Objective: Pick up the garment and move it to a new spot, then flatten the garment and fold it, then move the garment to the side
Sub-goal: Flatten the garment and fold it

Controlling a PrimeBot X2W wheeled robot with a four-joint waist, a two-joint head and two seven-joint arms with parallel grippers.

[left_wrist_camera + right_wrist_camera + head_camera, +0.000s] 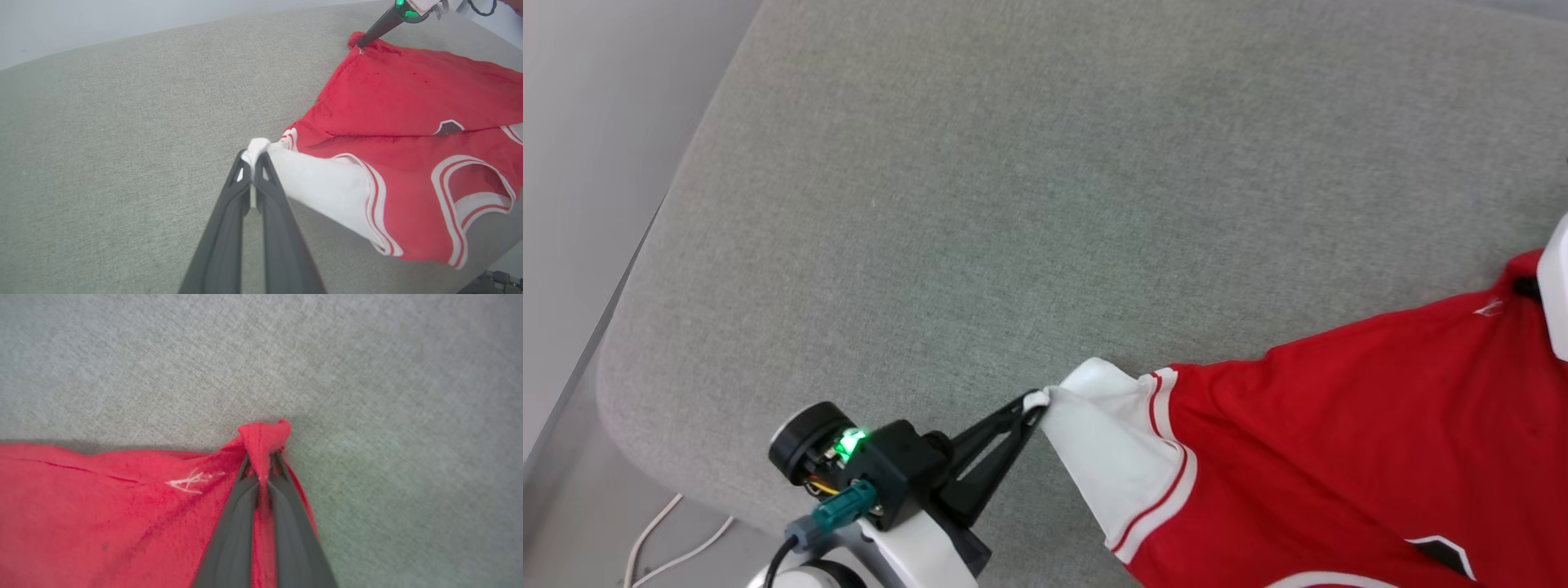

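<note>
Your left gripper [1036,402] is clamping shut on the tip of the white sleeve [1104,441], and your right gripper [261,475] is pinching a bunched red corner [263,437] between closed fingers. The garment [1339,425] is lying on the grey cushion [1013,204], toward the right of the head view, and it is stretching between your two grips. In the left wrist view a red layer is folding over the chest and hiding most of the black lettering [448,127].

You are looking at the pick-up or the flattening step, I judge; the frames are not deciding between them. For the next move, you are needing both arms to rise together. Keep the cloth taut but not strained, since each grip is holding only a small nip of fabric that could slip. Carry it toward the bare cushion on your left.
</note>
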